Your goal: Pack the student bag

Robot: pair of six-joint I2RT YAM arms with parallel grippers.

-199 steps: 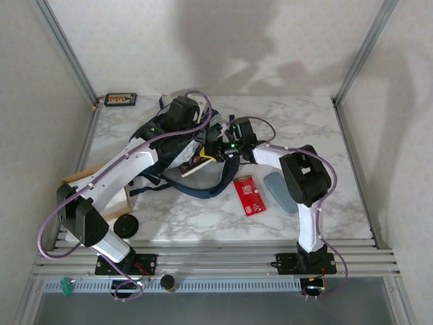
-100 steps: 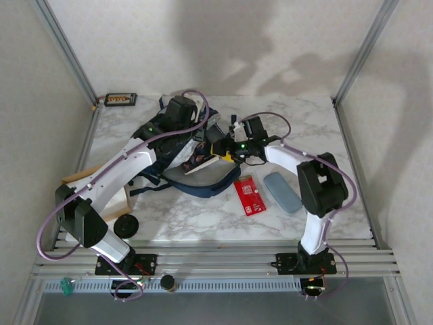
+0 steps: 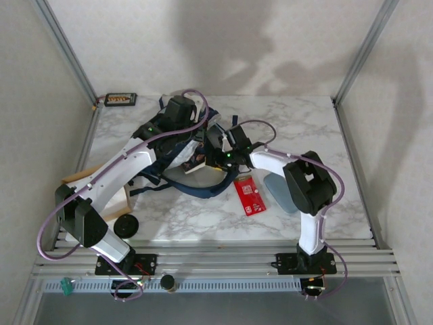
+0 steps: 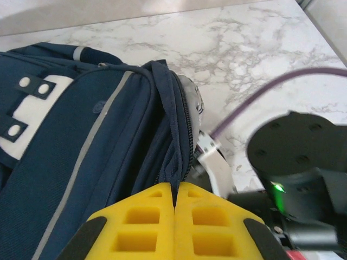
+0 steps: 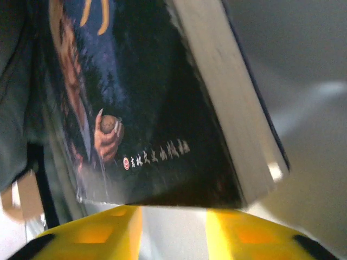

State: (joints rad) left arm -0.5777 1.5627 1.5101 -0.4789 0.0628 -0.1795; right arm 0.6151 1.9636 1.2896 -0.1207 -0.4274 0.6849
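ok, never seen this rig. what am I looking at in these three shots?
Two robot arms are mounted on a metal rail along the front edge of a marble table. The overhead shot looks down from behind them, with the left arm on the left and the right arm on the right. The other two shots come from cameras on the wrists. The yellow left fingers are shut, apparently pinching the zip edge of the navy student bag. The yellow right fingers sit at the edge of a book; whether they grip it is unclear. Also on the table are a red card and a grey-blue case.
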